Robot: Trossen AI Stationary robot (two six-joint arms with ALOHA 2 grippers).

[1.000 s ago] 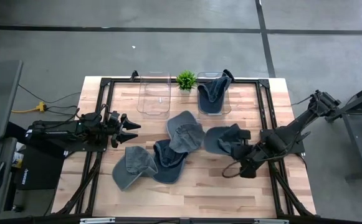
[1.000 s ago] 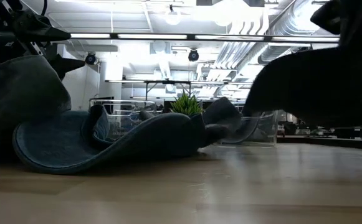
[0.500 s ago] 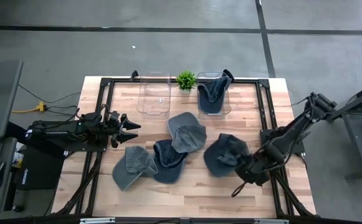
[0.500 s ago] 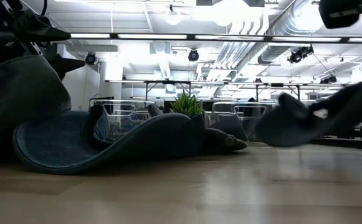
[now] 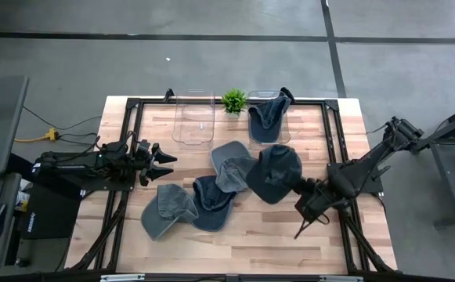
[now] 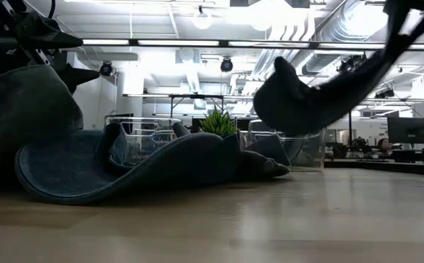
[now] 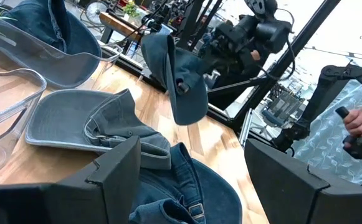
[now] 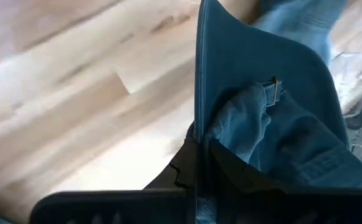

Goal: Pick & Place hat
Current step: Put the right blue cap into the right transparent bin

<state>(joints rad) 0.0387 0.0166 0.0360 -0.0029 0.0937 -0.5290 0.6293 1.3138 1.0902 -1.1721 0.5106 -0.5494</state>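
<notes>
- Right gripper [image 5: 299, 190], clamped on the brim of a dark blue denim cap [image 5: 274, 174], holds it in the air just beside the pile of denim caps [image 5: 204, 196] on the wooden table [image 5: 235, 235].
- Lifted cap hangs near the clear plastic bin holding one cap [image 5: 268, 121], with an empty clear bin [image 5: 194, 117] and a small green plant [image 5: 233, 99] alongside.
- Left gripper [image 5: 164, 159] waits with fingers spread, on the pile's far side from the lifted cap.

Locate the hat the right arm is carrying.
In the high view the lifted hat hangs off the table right of centre, clamped in the right end effector, beside the grey hat.
</notes>
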